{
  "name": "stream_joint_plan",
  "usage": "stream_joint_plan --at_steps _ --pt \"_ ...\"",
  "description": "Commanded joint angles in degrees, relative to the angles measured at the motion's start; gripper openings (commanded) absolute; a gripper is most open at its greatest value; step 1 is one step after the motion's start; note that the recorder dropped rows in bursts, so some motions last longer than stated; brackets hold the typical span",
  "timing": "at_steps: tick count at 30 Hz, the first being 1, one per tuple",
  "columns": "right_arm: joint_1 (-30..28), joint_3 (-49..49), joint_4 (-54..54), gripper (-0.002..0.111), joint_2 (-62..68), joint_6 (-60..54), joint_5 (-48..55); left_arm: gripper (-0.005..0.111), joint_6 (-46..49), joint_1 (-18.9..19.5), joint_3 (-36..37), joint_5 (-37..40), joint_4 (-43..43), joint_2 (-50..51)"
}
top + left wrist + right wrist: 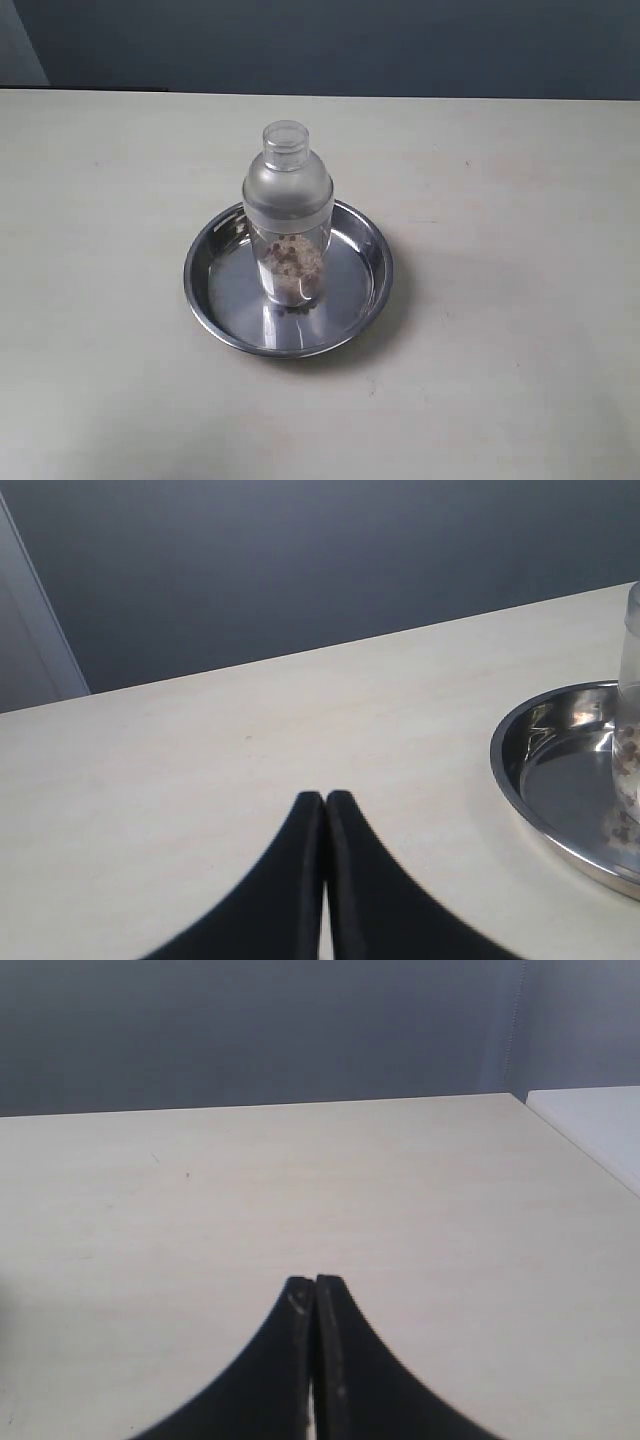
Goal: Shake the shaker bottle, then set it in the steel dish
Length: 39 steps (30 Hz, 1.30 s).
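Beige table (100, 380), shaker bottle (288, 215) upright in steel dish (350, 282), left gripper (325, 798) and right gripper (314, 1282) closed, apart

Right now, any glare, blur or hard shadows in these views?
Exterior view: sharp, even light; dish mirrors the bottle, soft shadow on its right. Left wrist view: faint sheen on the dish rim, bottle cropped, left gripper soft-edged. Right wrist view: right gripper blurred close up, table evenly lit.

A shaker bottle (287, 195) of frosted, translucent plastic, clearer lower down. A steel dish (228, 292) of polished metal, mirror-glossy. The bench (100, 350) is pale, matt and smooth, faintly wood-grained. The left gripper (325, 799) and right gripper (314, 1282) have smooth matt black jaws.
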Motion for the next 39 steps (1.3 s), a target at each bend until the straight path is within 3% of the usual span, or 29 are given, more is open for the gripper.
stream_joint_plan --at_steps 1,39 --pt "-0.27 0.07 0.04 -0.001 -0.27 -0.11 -0.72 0.0 0.03 0.23 0.23 0.04 -0.56 -0.28" --pt "-0.27 0.07 0.04 -0.001 -0.27 -0.11 -0.72 0.0 -0.08 0.23 0.23 0.18 -0.56 -0.28"
